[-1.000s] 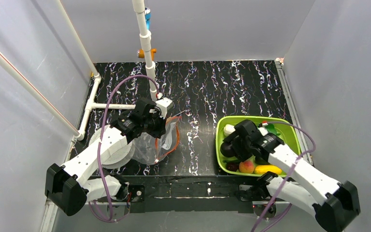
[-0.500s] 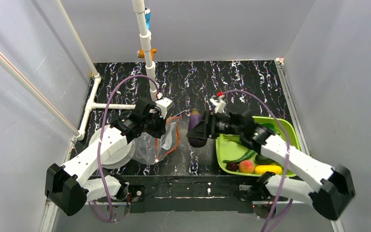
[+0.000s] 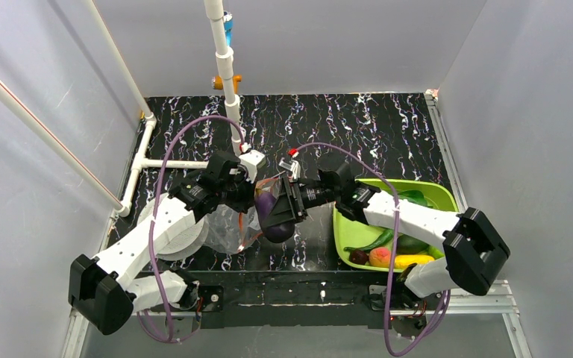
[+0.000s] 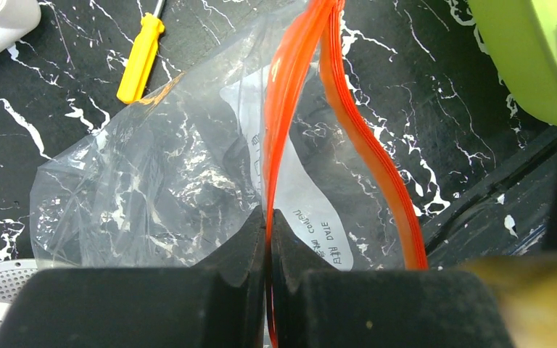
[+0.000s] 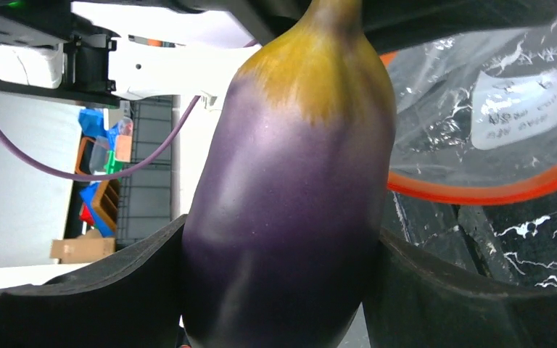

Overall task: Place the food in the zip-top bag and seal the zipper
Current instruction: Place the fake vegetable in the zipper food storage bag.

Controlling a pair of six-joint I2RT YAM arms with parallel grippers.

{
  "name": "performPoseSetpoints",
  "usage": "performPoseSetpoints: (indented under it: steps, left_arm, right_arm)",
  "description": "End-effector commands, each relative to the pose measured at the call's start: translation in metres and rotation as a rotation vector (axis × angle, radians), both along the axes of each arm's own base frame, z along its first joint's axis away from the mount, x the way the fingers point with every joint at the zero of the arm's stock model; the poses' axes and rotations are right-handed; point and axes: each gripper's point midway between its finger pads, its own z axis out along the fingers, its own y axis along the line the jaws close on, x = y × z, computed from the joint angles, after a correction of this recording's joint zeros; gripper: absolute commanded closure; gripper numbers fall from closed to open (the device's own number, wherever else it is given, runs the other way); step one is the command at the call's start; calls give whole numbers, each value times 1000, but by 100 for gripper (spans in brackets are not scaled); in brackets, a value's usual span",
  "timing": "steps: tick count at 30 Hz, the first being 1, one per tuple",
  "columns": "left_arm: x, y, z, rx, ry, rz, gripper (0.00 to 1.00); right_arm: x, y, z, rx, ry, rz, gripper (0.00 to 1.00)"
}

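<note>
the left tool [image 4: 268, 232] stays clenched on the zipper [image 4: 287, 123], holding the zip-top bag [image 4: 152, 174] open. the right tool [image 5: 283, 304], grasping the purple eggplant [image 5: 290, 203], has just come from the green tray [image 3: 433, 195]; the bag's mouth is right before it, so dropping should be next.

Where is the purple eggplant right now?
Seen from above, the eggplant is mid-table in the right pincer, beside the bag, left of the green bin.

My top view looks down from high over the near edge, taking in the whole table [image 3: 388, 127]. My left wrist view sits very close on the zipper [image 4: 284, 109], facing down into the zip-top bag [image 4: 152, 174]. My right wrist view, almost against the eggplant [image 5: 290, 217], faces left and shares that same bag.
</note>
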Motion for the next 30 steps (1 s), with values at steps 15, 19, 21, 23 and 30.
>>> performPoseSetpoints:
  steps: [15,19,21,23,30]
  left_arm:
    - [-4,-4,39,-96,-123,-29,100]
    - [-8,-8,46,-130,-136,-52,100]
    - [-9,-10,50,-151,-151,-64,100]
    - [-11,-11,52,-171,-163,-78,100]
    - [-20,-18,62,-225,-187,-133,100]
  right_arm:
    - [30,13,-37,-77,235,-171,94]
    - [42,13,-30,-72,210,-234,76]
    - [45,14,-27,-71,210,-245,73]
    - [48,14,-23,-71,203,-265,69]
    - [58,6,-27,-191,120,-323,61]
